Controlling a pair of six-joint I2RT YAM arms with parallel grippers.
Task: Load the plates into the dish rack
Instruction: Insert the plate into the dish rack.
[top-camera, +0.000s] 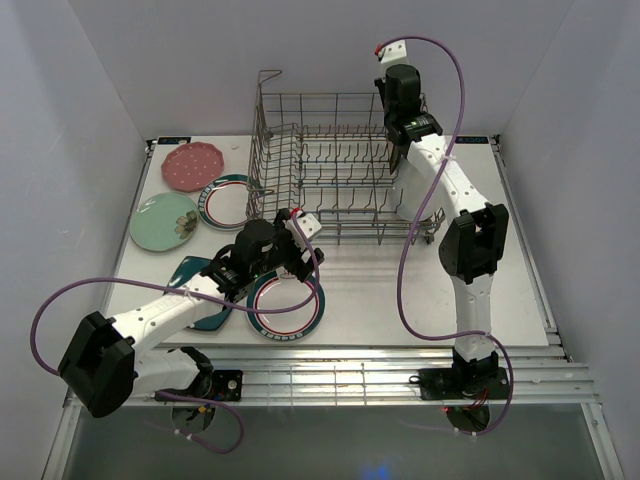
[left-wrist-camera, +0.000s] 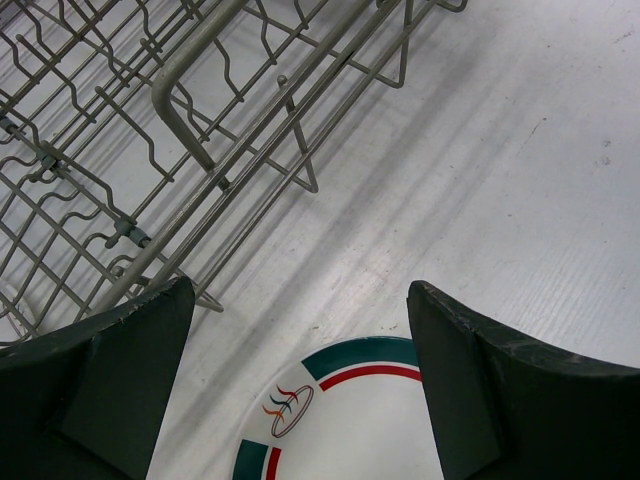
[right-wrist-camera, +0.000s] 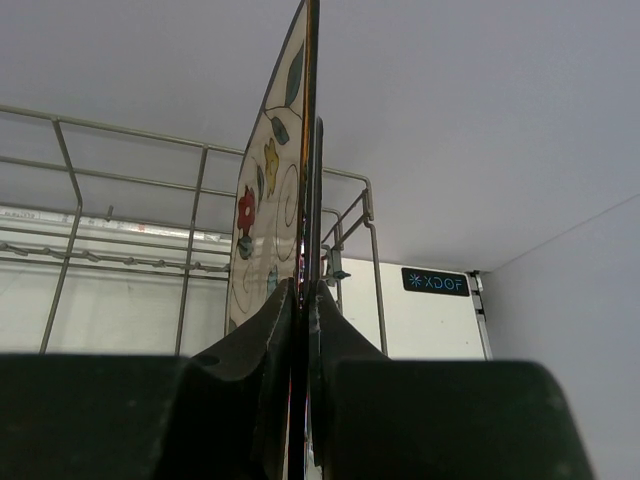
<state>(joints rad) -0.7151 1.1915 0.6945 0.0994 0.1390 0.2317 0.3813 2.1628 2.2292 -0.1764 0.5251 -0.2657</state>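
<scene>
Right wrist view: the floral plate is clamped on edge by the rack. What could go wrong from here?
1. The right gripper pinches only one edge of the upright floral plate. The plate could pivot or slip and strike the dish rack wires when lowered.
2. The left gripper is open above a teal-and-red-rimmed plate lying flat beside the rack. It may shove the plate against the rack instead of getting under its rim.

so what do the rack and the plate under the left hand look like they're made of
Dish rack: metal wire, going by thin grey rods with a dull sheen. Rimmed plate: probably glazed ceramic, smooth white face with teal and red bands; melamine can't be ruled out.
</scene>
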